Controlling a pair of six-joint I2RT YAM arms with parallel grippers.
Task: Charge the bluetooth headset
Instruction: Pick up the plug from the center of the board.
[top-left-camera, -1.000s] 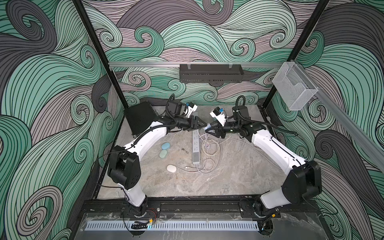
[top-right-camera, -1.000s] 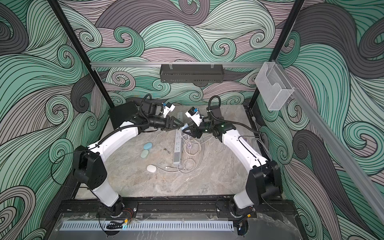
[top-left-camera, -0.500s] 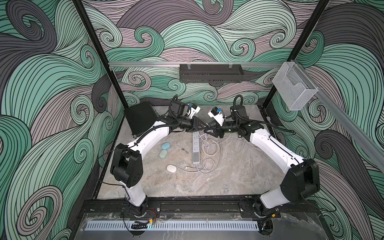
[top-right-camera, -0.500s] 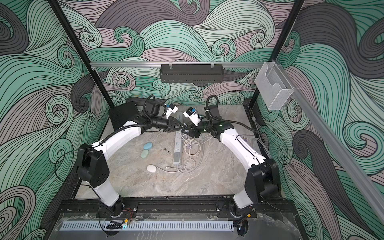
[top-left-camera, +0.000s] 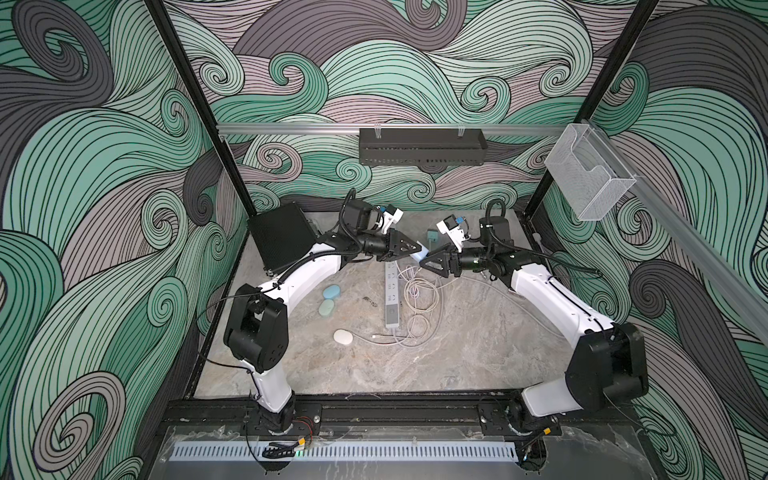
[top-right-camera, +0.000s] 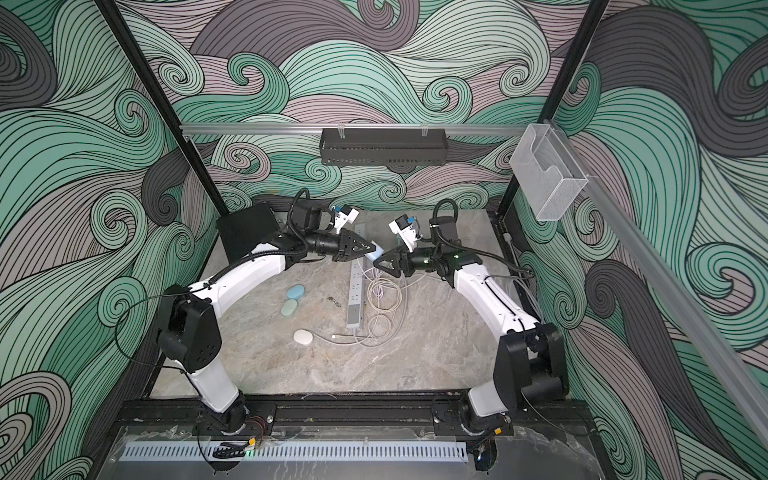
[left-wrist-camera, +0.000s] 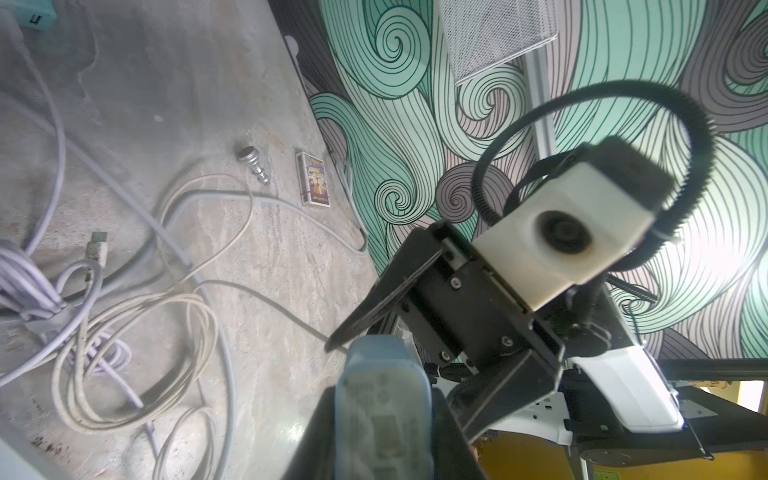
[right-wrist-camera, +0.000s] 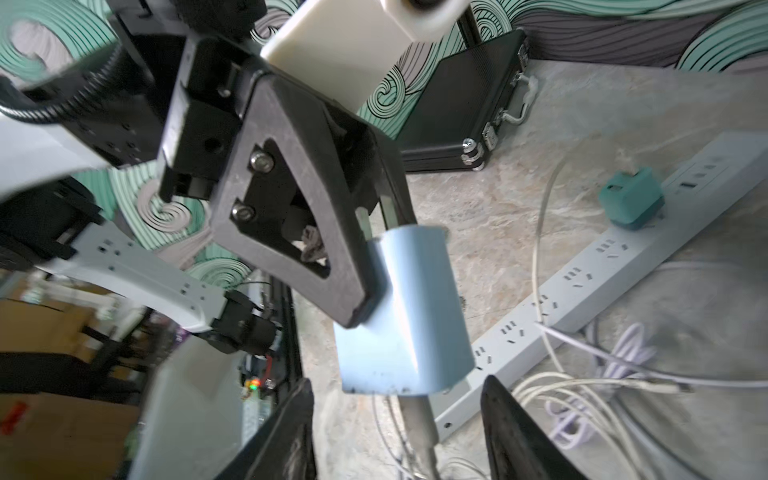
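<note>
The left gripper (top-left-camera: 415, 250) is clamped on a pale blue earbud case (right-wrist-camera: 411, 316), held off the table near the power strip (top-left-camera: 392, 297). The right gripper (top-left-camera: 424, 262) faces it, with its jaws apart either side of a cable plug (right-wrist-camera: 417, 419) at the case's end. Bare tabletop (top-left-camera: 415, 365) lies toward the arm bases. The print under the case is too blurred to read. Only the left wrist view shows a small printed box (left-wrist-camera: 313, 178) by the wall.
</note>
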